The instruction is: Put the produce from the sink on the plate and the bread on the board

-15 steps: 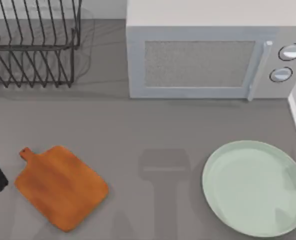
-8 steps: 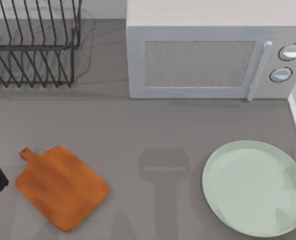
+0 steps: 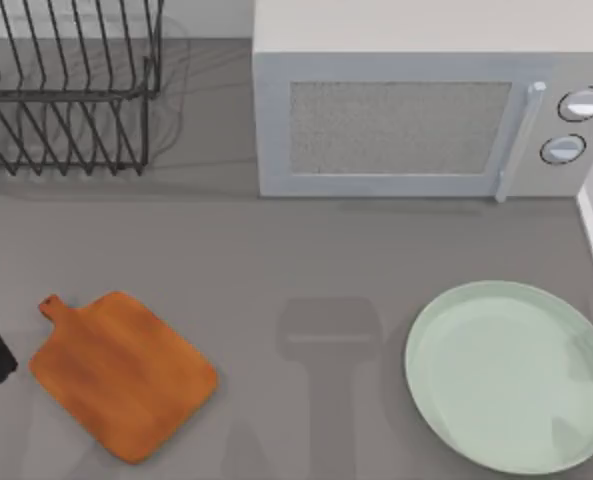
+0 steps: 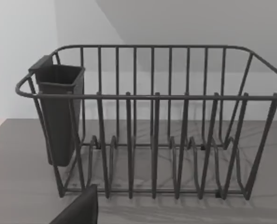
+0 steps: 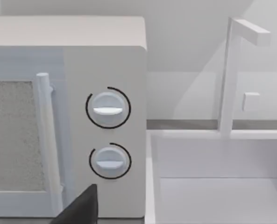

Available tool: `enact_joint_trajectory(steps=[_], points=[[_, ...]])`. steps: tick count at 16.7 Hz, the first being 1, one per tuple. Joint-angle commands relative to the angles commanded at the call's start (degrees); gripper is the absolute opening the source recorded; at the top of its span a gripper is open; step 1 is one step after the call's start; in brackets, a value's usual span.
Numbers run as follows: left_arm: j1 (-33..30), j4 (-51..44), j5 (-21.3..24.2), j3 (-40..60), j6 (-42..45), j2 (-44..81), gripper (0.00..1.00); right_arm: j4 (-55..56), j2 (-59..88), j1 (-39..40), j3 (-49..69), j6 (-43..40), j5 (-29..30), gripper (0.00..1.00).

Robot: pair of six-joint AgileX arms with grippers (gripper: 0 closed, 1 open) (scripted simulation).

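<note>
Grey countertop holds our orange-brown wooden cutting board [image 3: 123, 375] left and pale mint-green round plate [image 3: 513, 375] right, both bare; our jaws' state we cannot tell. Next, we judge, reach the white sink [image 5: 213, 186].

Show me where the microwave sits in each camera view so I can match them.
Top view: microwave at the back, centre to right.
Left wrist view: faces the dish rack, which stands left of it on the table.
Right wrist view: its knob end, beside the sink.
Shared landmark: the two round knobs.
</note>
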Motion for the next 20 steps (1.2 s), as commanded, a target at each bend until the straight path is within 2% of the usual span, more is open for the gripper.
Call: enact_joint_trajectory(steps=[9, 12, 16, 20], points=[[0.0, 0.0, 0.0, 0.0, 0.0, 0.0, 1.00, 0.0, 0.0, 0.0, 0.0, 0.0, 0.0, 1.00], [0.0, 0.0, 0.0, 0.0, 0.0, 0.0, 1.00, -2.3, 3.5, -0.8, 3.2, -0.7, 0.0, 1.00], [0.0, 0.0, 0.0, 0.0, 0.0, 0.0, 1.00, -9.7, 16.7, -3.4, 13.7, -3.2, 0.0, 1.00], [0.0, 0.0, 0.0, 0.0, 0.0, 0.0, 1.00, -20.3, 37.5, -7.1, 28.7, -6.7, 0.0, 1.00]])
